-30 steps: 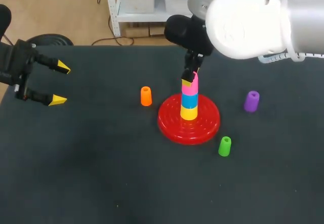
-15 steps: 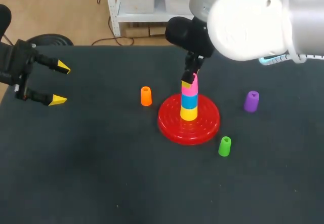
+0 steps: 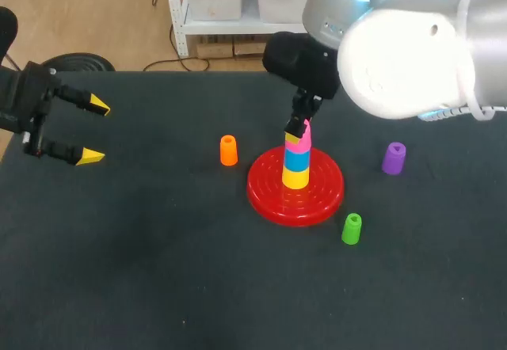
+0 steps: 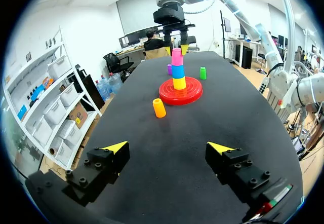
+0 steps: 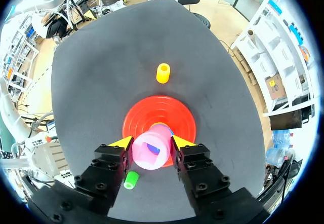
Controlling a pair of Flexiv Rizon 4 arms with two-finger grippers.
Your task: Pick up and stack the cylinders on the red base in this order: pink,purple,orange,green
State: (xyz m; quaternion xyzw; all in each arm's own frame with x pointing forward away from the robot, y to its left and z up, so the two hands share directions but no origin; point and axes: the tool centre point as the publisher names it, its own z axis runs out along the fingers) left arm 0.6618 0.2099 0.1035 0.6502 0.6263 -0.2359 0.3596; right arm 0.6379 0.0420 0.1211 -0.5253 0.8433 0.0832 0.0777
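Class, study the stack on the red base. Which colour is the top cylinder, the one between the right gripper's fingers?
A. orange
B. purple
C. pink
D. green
C: the pink cylinder sits above the blue cylinder and the yellow cylinder on the red base, gripped by the right gripper.

White rounded arm (image 3: 412, 57), black bolted pincer (image 4: 167, 147), yellow tips (image 4: 115, 147)
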